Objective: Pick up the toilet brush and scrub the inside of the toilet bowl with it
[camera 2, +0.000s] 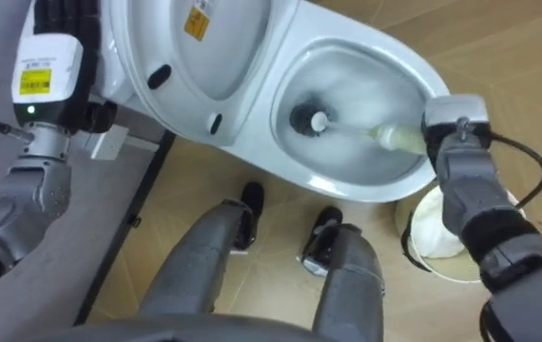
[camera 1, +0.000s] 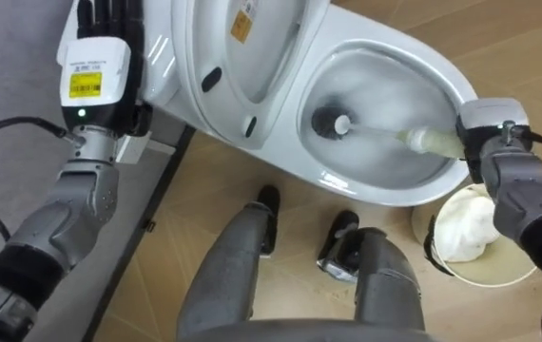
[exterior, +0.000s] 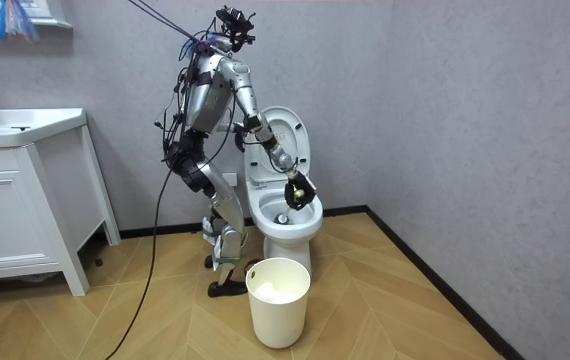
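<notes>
The white toilet (camera 1: 377, 198) has its lid (camera 1: 252, 57) raised against the tank. A toilet brush with a dark head (camera 1: 330, 123) sits at the bottom of the wet bowl. Its pale handle (camera 1: 428, 142) runs right over the rim into my right hand (camera 1: 490, 125), which is curled round it. My left hand (camera 1: 109, 21) is up beside the tank at the far left, fingers straight, holding nothing. In the room view I stand bent over the toilet (exterior: 285, 215), with my right hand (exterior: 298, 188) above the bowl.
A white bucket (camera 1: 471, 261) with something white inside stands on the wood floor just right of the bowl, under my right forearm; in the room view the bucket (exterior: 278, 300) is in front of the toilet. A white sink cabinet (exterior: 25, 190) stands at the room view's left.
</notes>
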You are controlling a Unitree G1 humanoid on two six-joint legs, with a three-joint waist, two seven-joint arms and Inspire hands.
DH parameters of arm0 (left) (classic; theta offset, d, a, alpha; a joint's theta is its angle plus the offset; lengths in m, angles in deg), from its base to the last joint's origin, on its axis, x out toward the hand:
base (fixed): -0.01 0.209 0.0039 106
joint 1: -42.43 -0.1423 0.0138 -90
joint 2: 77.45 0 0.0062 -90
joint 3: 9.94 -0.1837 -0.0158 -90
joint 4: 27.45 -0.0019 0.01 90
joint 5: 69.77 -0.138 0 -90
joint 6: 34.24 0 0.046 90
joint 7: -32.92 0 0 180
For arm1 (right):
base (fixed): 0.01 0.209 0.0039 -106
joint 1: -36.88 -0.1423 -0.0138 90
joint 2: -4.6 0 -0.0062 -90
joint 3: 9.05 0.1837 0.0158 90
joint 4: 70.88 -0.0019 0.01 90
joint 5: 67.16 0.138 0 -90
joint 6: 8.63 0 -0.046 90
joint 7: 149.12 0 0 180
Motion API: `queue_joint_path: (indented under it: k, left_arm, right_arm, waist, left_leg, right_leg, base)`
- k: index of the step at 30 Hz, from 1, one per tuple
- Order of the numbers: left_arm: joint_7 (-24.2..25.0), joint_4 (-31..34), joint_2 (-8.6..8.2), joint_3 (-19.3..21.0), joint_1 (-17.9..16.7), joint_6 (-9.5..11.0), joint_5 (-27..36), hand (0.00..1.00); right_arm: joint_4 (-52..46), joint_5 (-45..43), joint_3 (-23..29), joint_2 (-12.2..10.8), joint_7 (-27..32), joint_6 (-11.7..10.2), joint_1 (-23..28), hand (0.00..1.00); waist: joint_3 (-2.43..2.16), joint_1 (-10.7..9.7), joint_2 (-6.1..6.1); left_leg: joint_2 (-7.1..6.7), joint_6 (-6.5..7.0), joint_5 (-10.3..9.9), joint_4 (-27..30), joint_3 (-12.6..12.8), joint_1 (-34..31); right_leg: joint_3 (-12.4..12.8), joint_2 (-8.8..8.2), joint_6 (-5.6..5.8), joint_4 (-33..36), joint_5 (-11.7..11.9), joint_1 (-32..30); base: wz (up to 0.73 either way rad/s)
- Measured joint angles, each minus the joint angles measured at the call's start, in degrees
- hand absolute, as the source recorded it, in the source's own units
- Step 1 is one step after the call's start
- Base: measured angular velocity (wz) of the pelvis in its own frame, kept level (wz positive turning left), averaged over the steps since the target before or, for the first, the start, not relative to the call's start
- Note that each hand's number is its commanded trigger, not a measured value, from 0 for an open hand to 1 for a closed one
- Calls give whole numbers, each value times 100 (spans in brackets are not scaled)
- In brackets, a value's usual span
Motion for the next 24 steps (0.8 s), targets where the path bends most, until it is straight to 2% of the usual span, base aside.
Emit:
queue_joint_path:
  k: [1,2,3,5,6,9,12,17,24]
  left_arm:
    - [-26,17,38,21,14,32,-12,0]
    - [-66,42,113,28,63,88,-75,0]
    - [-71,99,191,29,100,108,-145,0]
    - [-66,181,309,30,119,147,-151,0]
    - [-63,190,356,29,139,179,-166,0]
    - [-66,239,518,38,164,191,-297,0]
    - [-62,238,548,115,169,217,-397,0]
    - [-60,247,573,153,169,219,-590,0]
    - [-42,272,572,205,130,190,-735,0]
  right_arm:
    - [85,45,0,2,48,-66,-91,100]
    - [312,193,-3,-1,127,-194,-287,100]
    - [514,326,-3,0,128,-272,-506,100]
    - [764,406,-7,4,181,-395,-815,100]
    - [903,453,-8,7,247,-486,-956,100]
    - [946,458,-8,26,459,-575,-1111,100]
    - [992,457,-7,96,626,-713,-1257,100]
    - [1093,510,-6,228,1003,-779,-1374,100]
    - [1095,477,-6,228,1144,-769,-1456,100]
  waist:
    - [11,-3,-42]
    - [46,3,-129]
    - [45,28,-211]
    - [66,21,-283]
    - [64,5,-335]
    - [82,-16,-470]
    - [77,-41,-550]
    - [79,-52,-607]
    - [79,-46,-607]
  left_leg:
    - [-2,-3,7,-2,-2,-25]
    - [-9,-2,22,0,0,-52]
    - [-5,-3,32,18,8,-104]
    - [-2,-5,44,60,-1,-120]
    - [0,-2,41,104,-1,-118]
    - [-9,-4,41,90,1,-125]
    - [-14,-4,43,87,-1,-134]
    - [-18,0,56,89,-18,-126]
    - [-17,-5,60,97,-30,-128]
  right_leg:
    - [4,-2,-6,9,3,-35]
    - [8,-18,-9,51,4,-74]
    - [16,-21,-17,82,0,-132]
    - [12,-18,-21,98,0,-139]
    - [10,-21,-26,122,-6,-132]
    - [17,-35,-28,173,-32,-140]
    - [6,-45,-38,173,-25,-152]
    - [-19,-55,-46,165,-6,-131]
    - [-27,-53,-46,161,-6,-129]
  base:
    - [-3]
    - [4]
    - [4]
    - [4]
    - [4]
    - [3]
    - [0]
    - [0]
    - [0]
